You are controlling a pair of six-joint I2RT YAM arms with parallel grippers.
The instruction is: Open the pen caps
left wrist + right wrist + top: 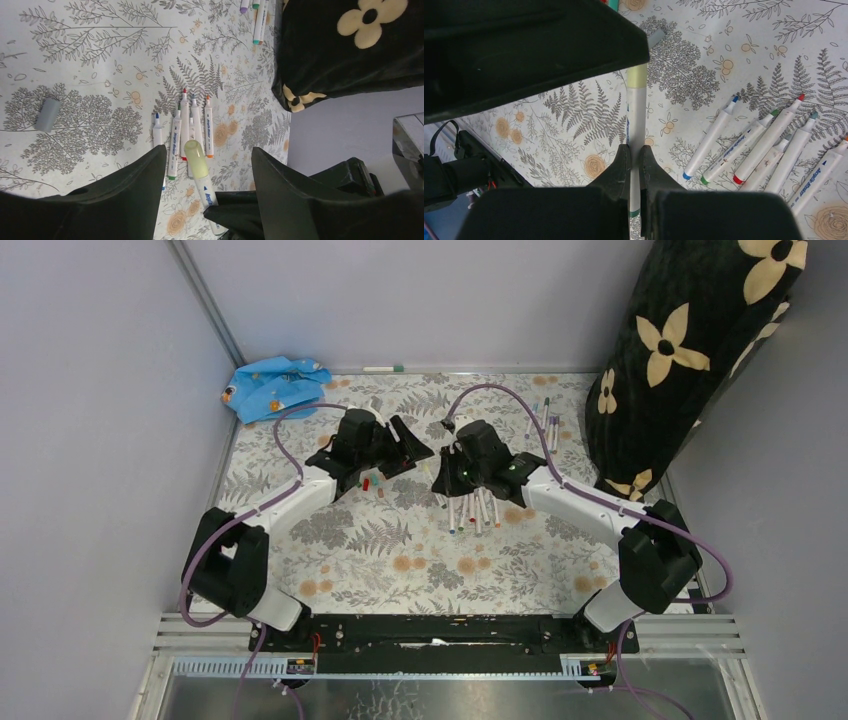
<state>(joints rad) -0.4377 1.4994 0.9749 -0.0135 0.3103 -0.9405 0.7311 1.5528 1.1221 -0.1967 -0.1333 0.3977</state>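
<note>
My right gripper (634,150) is shut on the white barrel of a pen (636,120) and holds it above the table. The pen's pale yellow-green cap (196,157) is still on and sits between the fingers of my left gripper (208,150), which is open around it without touching. In the top view the two grippers, left (418,452) and right (440,480), meet over the middle of the table. A row of several uncapped pens (182,130) lies on the table below them; it also shows in the right wrist view (764,145).
A loose grey cap (47,114) lies apart to the left. Small caps (370,483) lie under the left arm. More pens (545,420) lie at the back right beside a black flowered cushion (690,350). A blue cloth (275,385) sits in the back left corner.
</note>
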